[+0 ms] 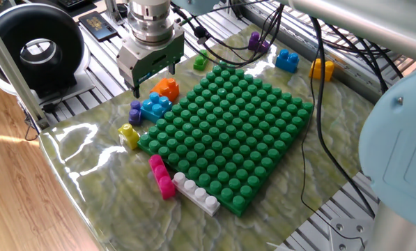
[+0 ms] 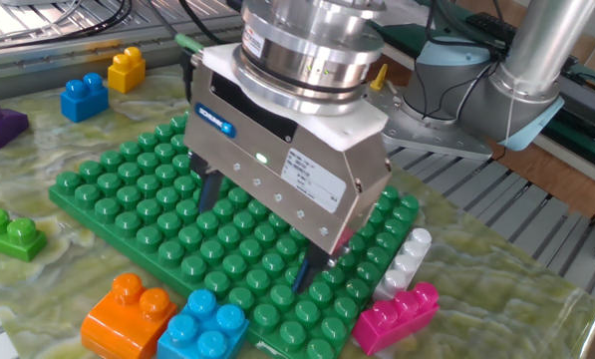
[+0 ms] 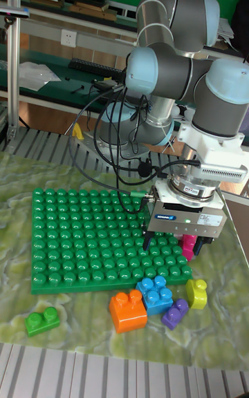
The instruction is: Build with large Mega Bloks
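Note:
My gripper [image 1: 155, 78] hangs open and empty above the near-left corner of the green baseplate [image 1: 225, 129], just over the orange brick [image 1: 168, 88] and the light blue brick [image 1: 155, 106]. A small purple brick [image 1: 135, 112] and a yellow brick [image 1: 129, 134] lie beside them. The magenta brick [image 1: 162, 176] and white-grey brick [image 1: 197, 193] lie along the plate's front edge. From the other side, the gripper [image 2: 257, 234] floats over the studs, with orange [image 2: 128, 314], light blue [image 2: 202, 327] and magenta [image 2: 397, 314] bricks below it. The tall view shows the gripper [image 3: 173, 244] above the plate's edge.
At the far edge of the mat lie a green brick [image 1: 201, 61], a purple brick [image 1: 256, 42], a blue brick [image 1: 286, 60] and a yellow-orange brick [image 1: 322, 68]. A round black device [image 1: 33, 45] stands at the left. Black cables [image 1: 312, 104] cross the right side.

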